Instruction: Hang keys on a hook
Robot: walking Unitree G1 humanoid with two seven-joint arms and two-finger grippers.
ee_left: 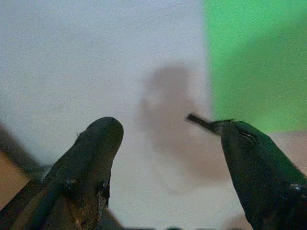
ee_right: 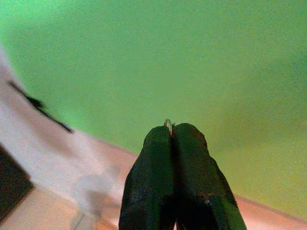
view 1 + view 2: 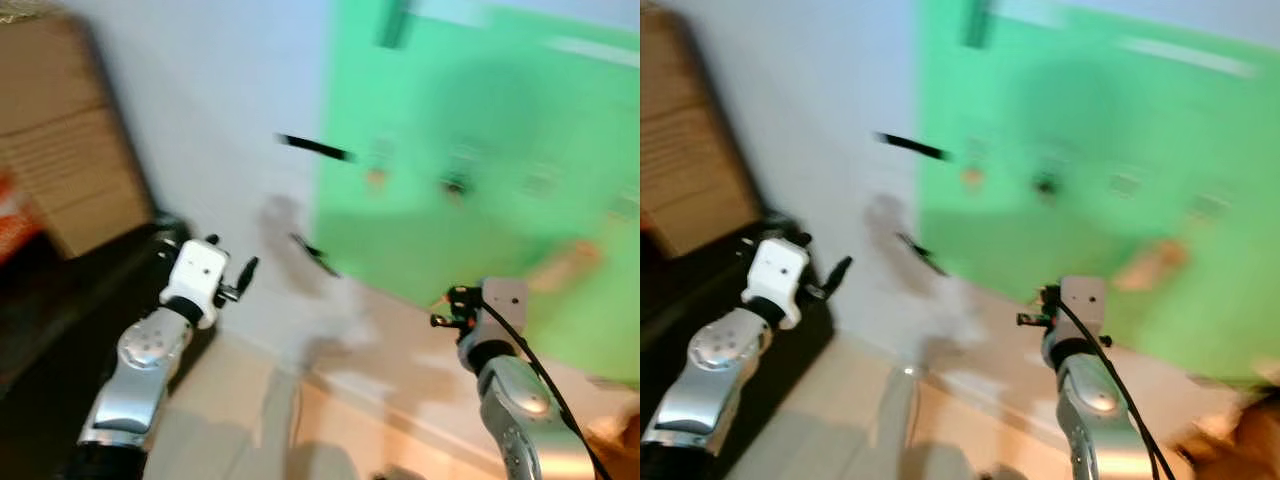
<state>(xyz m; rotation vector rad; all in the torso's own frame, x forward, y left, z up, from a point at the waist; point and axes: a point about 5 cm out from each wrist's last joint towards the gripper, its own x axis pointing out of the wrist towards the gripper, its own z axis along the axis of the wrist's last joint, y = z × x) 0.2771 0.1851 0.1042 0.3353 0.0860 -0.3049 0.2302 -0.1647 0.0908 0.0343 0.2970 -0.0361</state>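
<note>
My head views are smeared with motion blur, so I read them loosely. Ahead I see a white wall (image 3: 210, 90) on my left and a green panel (image 3: 480, 200) on my right, with a pale floor (image 3: 330, 410) below. A few small blurred fittings (image 3: 455, 185) sit in a row on the green panel; I cannot tell whether they are hooks. A short dark bar (image 3: 315, 148) juts out at the panel's edge, with another dark piece (image 3: 315, 253) lower on the white wall. Cardboard boxes (image 3: 60, 130) stand at the far left above something dark.

My right tool (image 2: 171, 132) is raised toward the green panel with its two fingers pressed together. At their tips a thin sliver of metal ring (image 2: 168, 122) pokes out, pinched between them; that looks like the key ring, though the keys themselves are hidden from me. In the head view the same arm shows low on the right, short of the panel.

My left tool (image 1: 165, 139) is held up on the left with its fingers spread wide, nothing between them, facing the white wall near the panel's edge.
</note>
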